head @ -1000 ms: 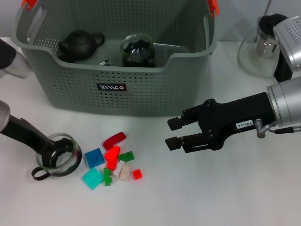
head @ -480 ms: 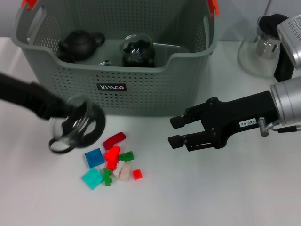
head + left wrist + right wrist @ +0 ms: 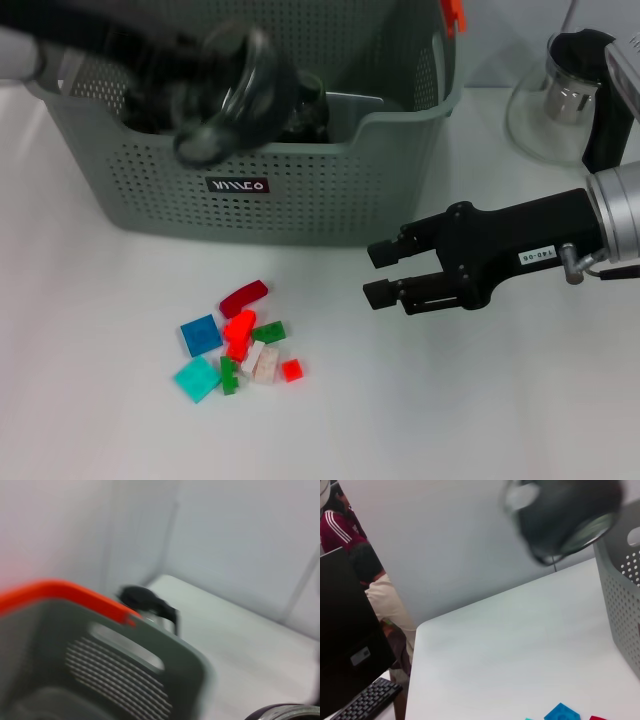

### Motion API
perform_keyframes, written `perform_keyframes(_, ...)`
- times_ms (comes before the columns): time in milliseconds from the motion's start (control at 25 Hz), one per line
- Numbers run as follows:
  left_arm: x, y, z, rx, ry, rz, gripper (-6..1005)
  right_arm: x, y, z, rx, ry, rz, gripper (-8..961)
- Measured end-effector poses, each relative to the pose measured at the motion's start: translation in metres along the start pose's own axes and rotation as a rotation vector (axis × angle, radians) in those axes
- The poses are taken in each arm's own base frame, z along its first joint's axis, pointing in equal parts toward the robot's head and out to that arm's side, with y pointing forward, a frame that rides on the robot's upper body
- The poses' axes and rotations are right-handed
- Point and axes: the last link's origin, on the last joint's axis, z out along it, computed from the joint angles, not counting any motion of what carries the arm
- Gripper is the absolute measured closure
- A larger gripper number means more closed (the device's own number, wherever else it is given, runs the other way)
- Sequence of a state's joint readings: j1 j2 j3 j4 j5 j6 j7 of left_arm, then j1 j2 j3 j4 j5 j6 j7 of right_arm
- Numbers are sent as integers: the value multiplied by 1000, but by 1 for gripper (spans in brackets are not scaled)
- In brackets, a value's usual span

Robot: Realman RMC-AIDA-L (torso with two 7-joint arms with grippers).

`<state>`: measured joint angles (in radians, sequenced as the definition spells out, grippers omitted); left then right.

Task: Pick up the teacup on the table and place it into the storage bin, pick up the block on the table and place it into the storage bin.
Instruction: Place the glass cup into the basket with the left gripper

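My left arm reaches in from the upper left and its gripper [image 3: 185,80] is shut on the glass teacup [image 3: 228,92], held in the air over the front rim of the grey-green storage bin [image 3: 300,205]. In the right wrist view the teacup [image 3: 565,515] hangs above the bin's wall [image 3: 622,600]. The left wrist view shows the bin's rim [image 3: 115,655] and its orange clip. Several small coloured blocks [image 3: 240,345] lie in a pile on the table in front of the bin. My right gripper [image 3: 378,274] hovers open to the right of the pile, holding nothing.
A dark jar [image 3: 308,100] sits inside the bin, and the teacup and arm hide what else is in there. A glass teapot [image 3: 560,95] stands at the back right. A blue block [image 3: 561,713] shows in the right wrist view. White table lies around the pile.
The left gripper has lifted the teacup from the table's left side, up and back over the bin's front rim. The right gripper has drifted slightly right.
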<state>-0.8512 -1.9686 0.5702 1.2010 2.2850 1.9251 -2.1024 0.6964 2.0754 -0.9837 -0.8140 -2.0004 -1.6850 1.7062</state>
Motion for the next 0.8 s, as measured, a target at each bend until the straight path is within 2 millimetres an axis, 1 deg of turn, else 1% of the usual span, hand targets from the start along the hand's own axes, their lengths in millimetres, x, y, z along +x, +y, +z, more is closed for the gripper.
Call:
perform_keyframes(120, 17, -14, 11, 107, -9, 34, 951, 1, 0, 0, -3, -1, 11, 390)
perform_keyframes(200, 25, -23, 19, 188, -35, 48, 951, 1, 0, -1, -5, -3, 16, 390)
perform_keyframes(360, 33, -42, 36, 349, -107, 70, 951, 1, 0, -2, -4, -9, 23, 390)
perform_keyframes(520, 33, -56, 49, 441, -154, 77, 951, 2, 0, -3, -4, -7, 33, 390)
perform_keyframes(680, 21, -67, 69, 520, -222, 96, 951, 3, 1, -3, -3, -7, 37, 390)
perform_keyframes(800, 15, -71, 78, 548, -255, 109, 952, 4, 1, -3, -2, -8, 39, 390)
